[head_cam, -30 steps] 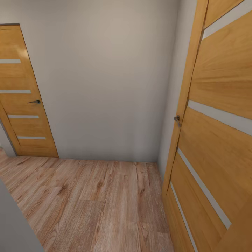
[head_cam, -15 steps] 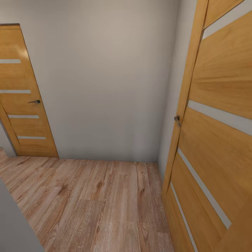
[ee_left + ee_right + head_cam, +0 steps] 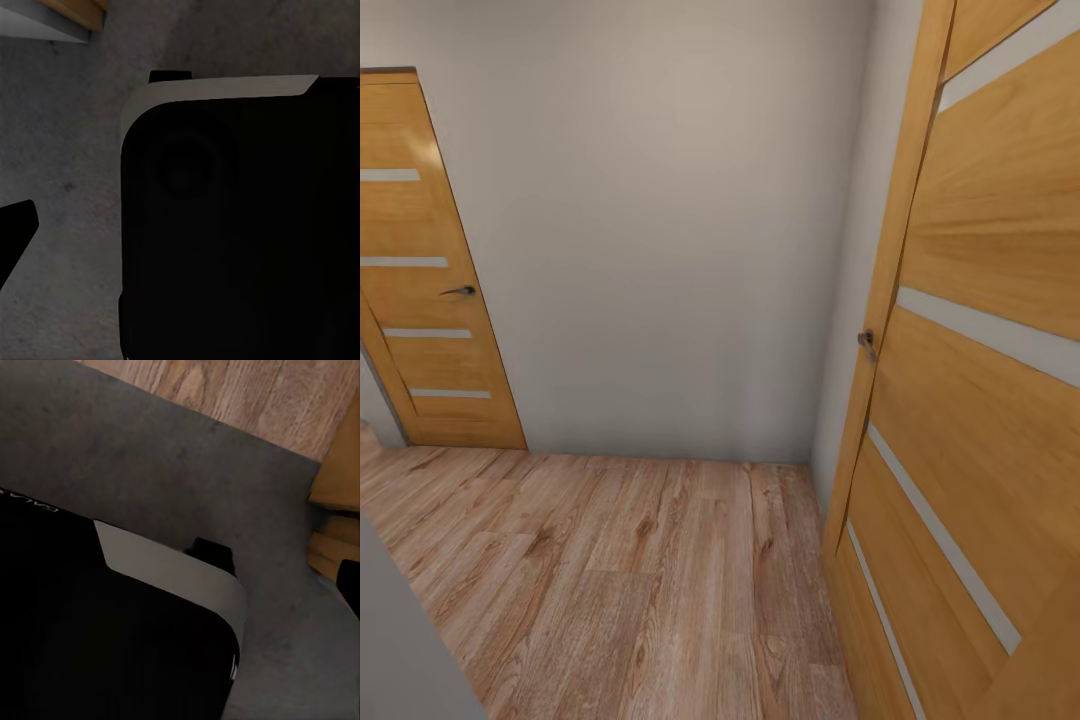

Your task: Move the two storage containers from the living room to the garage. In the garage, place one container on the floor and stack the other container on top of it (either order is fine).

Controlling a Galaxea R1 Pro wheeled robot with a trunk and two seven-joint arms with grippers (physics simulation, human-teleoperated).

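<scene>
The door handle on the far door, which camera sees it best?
The head view: the handle shows as a dark lever on the far wooden door. The left and right wrist views look down at grey floor and the robot's dark body instead.

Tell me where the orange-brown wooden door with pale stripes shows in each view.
Head view: the orange-brown wooden door with pale stripes, open, along the right side.
Right wrist view: a slice of orange-brown wood, likely that door, at the edge.
Left wrist view: a sliver of similar wood in a corner; which door, unclear.
Shared landmark: the light wood-plank floor, in head and right wrist views.
</scene>
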